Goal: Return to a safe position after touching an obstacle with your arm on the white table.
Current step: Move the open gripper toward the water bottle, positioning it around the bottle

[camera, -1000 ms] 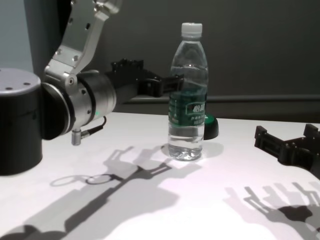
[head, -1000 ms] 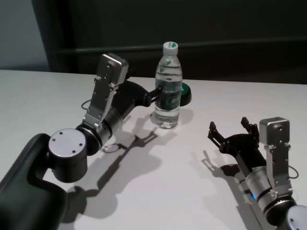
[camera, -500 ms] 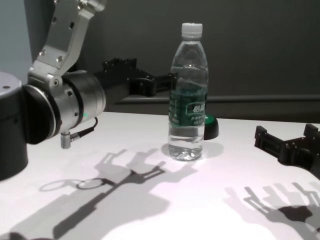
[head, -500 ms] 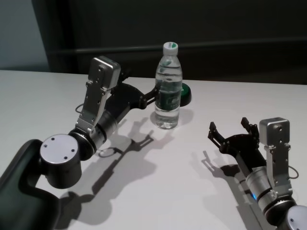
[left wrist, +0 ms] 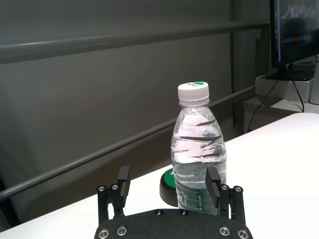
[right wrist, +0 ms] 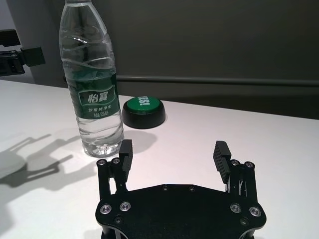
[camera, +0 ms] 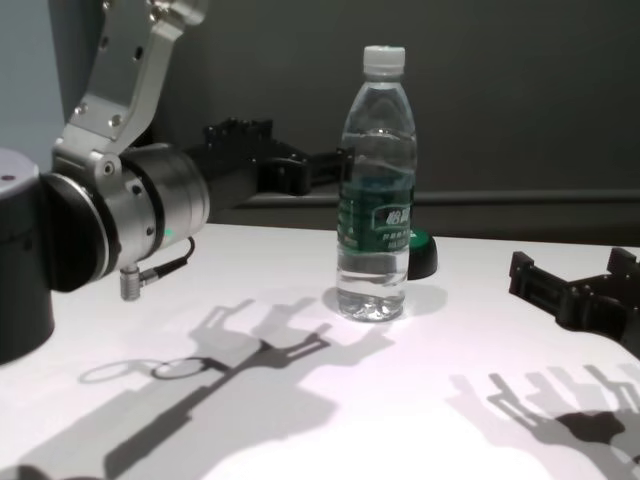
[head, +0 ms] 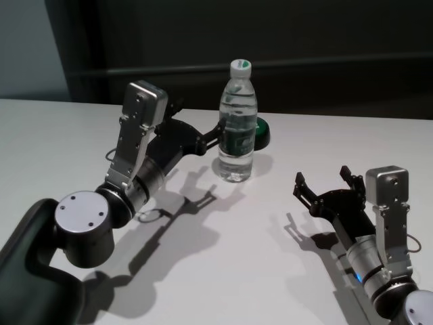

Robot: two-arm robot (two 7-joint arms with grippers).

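Observation:
The obstacle, a clear water bottle (head: 237,128) (camera: 376,190) (left wrist: 198,149) (right wrist: 92,84) with a white cap and a dark green label, stands upright on the white table (head: 61,135) (camera: 300,430). My left gripper (head: 211,137) (camera: 335,165) (left wrist: 168,184) is open and empty, level with the label. Its fingertips sit just to the left of the bottle, and I cannot tell whether they touch it. At the right, low over the table, my right gripper (head: 323,179) (right wrist: 173,154) (camera: 570,275) is open and empty, well apart from the bottle.
A small black dome with a green top (head: 262,132) (right wrist: 144,110) (camera: 420,252) (left wrist: 168,183) sits on the table right behind the bottle. The table's far edge runs just beyond it, in front of a dark wall.
My left arm has drawn back to the left, its gripper retreating a little from the bottle; most of that happened early. The bottle and the right arm have stayed still.

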